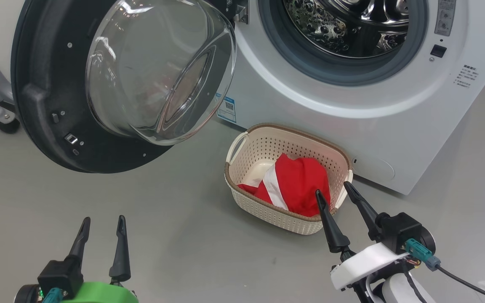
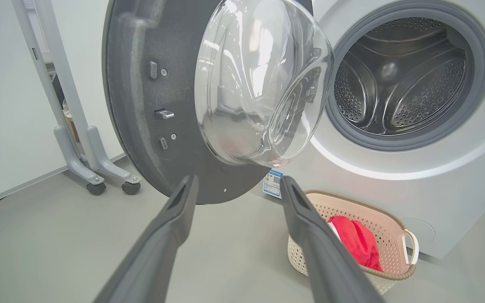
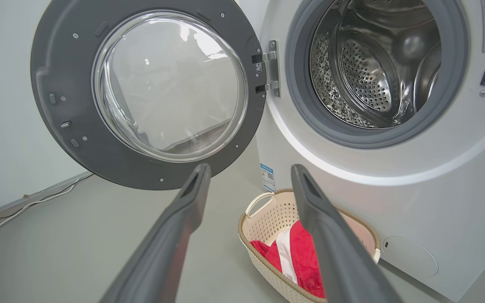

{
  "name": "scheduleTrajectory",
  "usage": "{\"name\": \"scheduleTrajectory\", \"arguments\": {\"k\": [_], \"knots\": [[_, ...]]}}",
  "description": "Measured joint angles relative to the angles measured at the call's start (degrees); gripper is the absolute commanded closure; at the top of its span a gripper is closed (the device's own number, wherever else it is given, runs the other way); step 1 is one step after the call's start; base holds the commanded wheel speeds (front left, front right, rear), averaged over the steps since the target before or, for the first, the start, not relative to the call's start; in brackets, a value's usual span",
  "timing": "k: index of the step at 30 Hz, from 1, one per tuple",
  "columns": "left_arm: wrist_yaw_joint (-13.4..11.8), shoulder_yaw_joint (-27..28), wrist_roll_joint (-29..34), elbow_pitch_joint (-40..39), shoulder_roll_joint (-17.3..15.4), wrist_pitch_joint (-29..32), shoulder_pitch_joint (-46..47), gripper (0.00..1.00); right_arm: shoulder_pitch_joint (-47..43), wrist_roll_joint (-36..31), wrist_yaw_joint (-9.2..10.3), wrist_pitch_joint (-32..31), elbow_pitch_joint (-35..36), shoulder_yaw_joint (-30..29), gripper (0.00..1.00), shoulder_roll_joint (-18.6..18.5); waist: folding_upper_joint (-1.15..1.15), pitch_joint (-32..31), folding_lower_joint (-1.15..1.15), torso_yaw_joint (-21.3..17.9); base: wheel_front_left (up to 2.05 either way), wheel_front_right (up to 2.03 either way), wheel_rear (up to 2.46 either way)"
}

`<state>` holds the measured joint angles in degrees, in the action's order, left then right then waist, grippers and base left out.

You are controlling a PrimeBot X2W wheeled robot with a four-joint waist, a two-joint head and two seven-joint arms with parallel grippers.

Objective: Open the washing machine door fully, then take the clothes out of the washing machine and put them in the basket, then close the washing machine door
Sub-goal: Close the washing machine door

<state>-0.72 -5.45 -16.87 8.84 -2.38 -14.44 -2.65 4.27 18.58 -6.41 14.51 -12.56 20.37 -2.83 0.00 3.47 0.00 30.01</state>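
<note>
My left gripper sits at the near left, its two dark fingers spread wide, holding nothing and touching nothing. My right gripper, at the near right, is just as wide and empty. Its fingertips hang at the near right rim of the basket; I cannot tell if they touch it. The clothes, red with a white stripe, lie inside the basket, just left of those fingertips. The basket stands on the floor before the washing machine. The washing machine door hangs open at the far left, beyond my left gripper.
</note>
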Motion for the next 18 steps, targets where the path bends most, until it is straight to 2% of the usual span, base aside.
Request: {"name": "scheduleTrajectory", "arguments": {"k": [18], "knots": [[0.0,-0.4,-0.01,0.03,0.0,0.0,-0.07,0.0,0.01,0.05,0.05,0.0,-0.12,-0.38,0.0,0.0,0.0,-0.3,0.0,-0.28,0.0,0.0,0.0]]}}
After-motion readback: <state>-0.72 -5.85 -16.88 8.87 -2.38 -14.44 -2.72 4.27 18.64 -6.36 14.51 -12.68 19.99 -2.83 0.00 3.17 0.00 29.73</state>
